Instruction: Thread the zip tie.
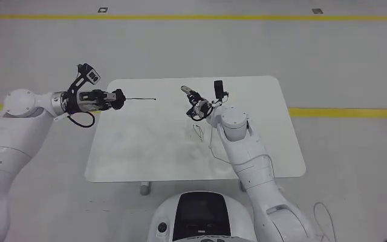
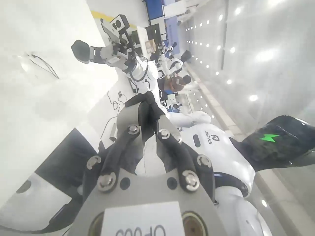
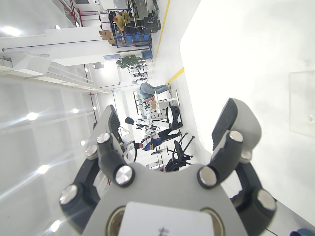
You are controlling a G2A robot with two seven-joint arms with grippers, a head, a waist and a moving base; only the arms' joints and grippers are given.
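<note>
A thin black zip tie (image 1: 138, 98) sticks out level over the white table's (image 1: 260, 133) far left part. My left gripper (image 1: 118, 98) is shut on its left end, and its free tip points right. In the left wrist view that gripper's (image 2: 147, 98) black-covered fingers are pressed together, and the tie itself is hard to make out. My right gripper (image 1: 187, 91) hangs above the table's middle, a short way right of the tie's tip and apart from it. It (image 3: 171, 106) stands wide open with nothing between its fingers.
A thin dark wire loop (image 1: 198, 130) lies on the table beside the right arm, and the same wire loop (image 2: 45, 66) appears in the left wrist view. The right arm's gripper (image 2: 81, 51) is visible from the left wrist. A faint clear square (image 3: 301, 101) lies flat on the table.
</note>
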